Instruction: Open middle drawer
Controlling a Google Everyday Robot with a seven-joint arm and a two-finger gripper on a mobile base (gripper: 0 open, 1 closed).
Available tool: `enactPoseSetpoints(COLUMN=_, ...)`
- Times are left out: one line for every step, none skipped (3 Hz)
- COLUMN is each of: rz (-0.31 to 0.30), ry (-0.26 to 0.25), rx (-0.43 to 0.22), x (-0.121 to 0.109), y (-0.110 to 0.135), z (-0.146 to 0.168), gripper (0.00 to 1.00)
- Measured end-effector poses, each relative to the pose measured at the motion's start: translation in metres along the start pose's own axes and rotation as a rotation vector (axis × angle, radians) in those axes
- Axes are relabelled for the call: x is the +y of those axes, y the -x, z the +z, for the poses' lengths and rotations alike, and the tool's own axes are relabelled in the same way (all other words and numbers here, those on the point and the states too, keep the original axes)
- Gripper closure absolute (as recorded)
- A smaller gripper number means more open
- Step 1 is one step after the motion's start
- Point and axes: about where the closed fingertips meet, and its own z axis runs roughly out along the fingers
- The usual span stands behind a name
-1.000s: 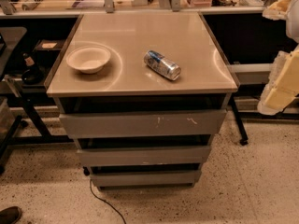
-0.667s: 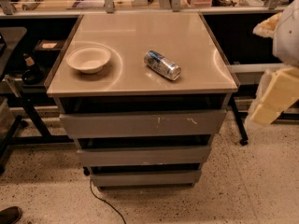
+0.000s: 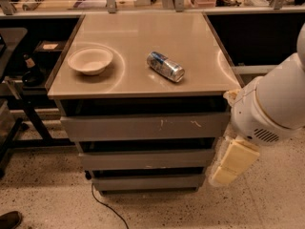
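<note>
The middle drawer (image 3: 147,159) is a plain grey front in the cabinet, shut, between the taller scratched top drawer front (image 3: 143,126) and the narrow bottom drawer front (image 3: 148,181). Its inside is hidden. My gripper (image 3: 228,168) is the cream-coloured end of the white arm (image 3: 269,109). It hangs low at the cabinet's right front corner, level with the middle and bottom drawers and just right of them. It holds nothing that I can see.
On the cabinet top (image 3: 190,56) lie a white bowl (image 3: 90,60) at the left and a tipped drink can (image 3: 165,66) near the middle. A black table frame (image 3: 28,113) stands to the left. A cable (image 3: 105,206) trails on the speckled floor in front.
The arm has swung down and left from the right edge of view. The gripper has dropped from top-drawer height to beside the middle and bottom drawers. The drawers have not moved.
</note>
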Motion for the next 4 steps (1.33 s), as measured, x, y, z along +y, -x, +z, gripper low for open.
enactPoseSetpoints(rz=0.000, ry=0.000, rx=0.000, x=0.000, y=0.000, z=0.000, gripper=0.00)
enactPoseSetpoints(rz=0.030, ry=0.047, rx=-0.012, x=0.022, y=0.000, z=0.031, gripper=0.00)
enactPoseSetpoints(rz=0.085, ry=0.097, rx=-0.028, x=0.051, y=-0.003, z=0.088, gripper=0.00)
enactPoseSetpoints(rz=0.139, ry=0.123, rx=-0.049, x=0.065, y=-0.005, z=0.139, gripper=0.00)
